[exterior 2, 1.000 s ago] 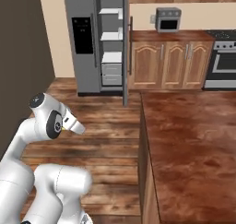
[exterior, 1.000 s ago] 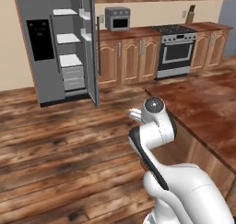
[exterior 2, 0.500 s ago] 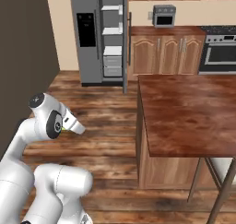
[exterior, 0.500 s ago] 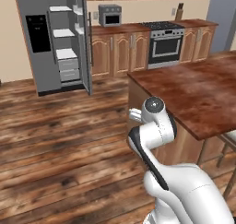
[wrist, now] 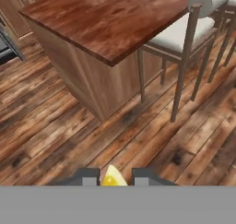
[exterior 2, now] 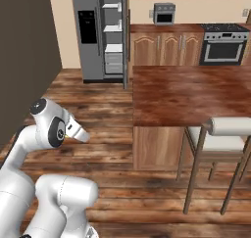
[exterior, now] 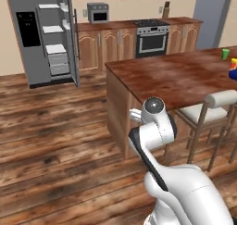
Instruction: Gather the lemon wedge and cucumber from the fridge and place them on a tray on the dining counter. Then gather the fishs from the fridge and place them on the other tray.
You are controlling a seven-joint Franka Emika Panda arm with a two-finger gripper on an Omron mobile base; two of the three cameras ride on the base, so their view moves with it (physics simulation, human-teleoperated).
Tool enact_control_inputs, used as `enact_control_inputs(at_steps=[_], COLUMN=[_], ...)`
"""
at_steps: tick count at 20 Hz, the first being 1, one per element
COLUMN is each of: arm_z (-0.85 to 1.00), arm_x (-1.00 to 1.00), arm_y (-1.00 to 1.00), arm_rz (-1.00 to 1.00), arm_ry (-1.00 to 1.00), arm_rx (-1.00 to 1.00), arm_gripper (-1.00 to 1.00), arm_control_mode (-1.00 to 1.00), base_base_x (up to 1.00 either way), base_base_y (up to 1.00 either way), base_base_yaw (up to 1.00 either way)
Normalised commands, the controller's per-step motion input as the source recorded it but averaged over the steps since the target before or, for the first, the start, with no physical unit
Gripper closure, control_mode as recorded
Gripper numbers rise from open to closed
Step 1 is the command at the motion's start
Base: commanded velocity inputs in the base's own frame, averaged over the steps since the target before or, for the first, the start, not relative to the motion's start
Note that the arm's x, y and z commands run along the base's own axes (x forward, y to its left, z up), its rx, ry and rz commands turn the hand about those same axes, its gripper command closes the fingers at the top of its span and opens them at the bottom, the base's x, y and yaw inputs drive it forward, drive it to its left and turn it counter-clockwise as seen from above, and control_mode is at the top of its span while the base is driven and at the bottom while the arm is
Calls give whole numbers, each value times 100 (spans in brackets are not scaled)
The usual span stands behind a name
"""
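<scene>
The gripper (wrist: 114,178) is closed on the lemon wedge (wrist: 112,178): in the hand view a small yellow point sits between the two dark finger tips, which stand close on either side of it. The hold appears narrow, with only the tip of the wedge showing.

The arm is folded close to the base, and the hand looks down at the wood floor beside the dining counter (exterior: 185,78). A stool (exterior 2: 223,131) with a pale cushion stands at the near edge of the counter. The fridge (exterior: 44,34) stands open on the far side of the room, well apart from the robot. No tray can be made out on the stretch of counter visible; small coloured objects at its far right end are too small to identify. The cucumber and the fish cannot be found in these views.

Judgement on handling: the wedge is likely light, soft and wet-skinned, so it may slip or crush under a hard squeeze. A grip across the rind and flat cut faces, near the thick middle, would be safest. Release should be low over the tray.
</scene>
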Motion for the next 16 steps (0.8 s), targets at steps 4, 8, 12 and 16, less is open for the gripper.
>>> enact_control_inputs(at_steps=[4, 8, 12, 16], arm_z=[0, 0, 0, 0], arm_x=[0, 0, 0, 0], arm_y=[0, 0, 0, 0], arm_rz=[0, 0, 0, 0], arm_ry=[0, 0, 0, 0], arm_rx=[0, 0, 0, 0], arm_gripper=[100, 100, 100, 100], arm_control_mode=[100, 100, 100, 100], base_base_x=[-44, -19, -1, 0], base_base_y=[-100, -100, -100, -100], base_base_yaw=[0, 0, 0, 0])
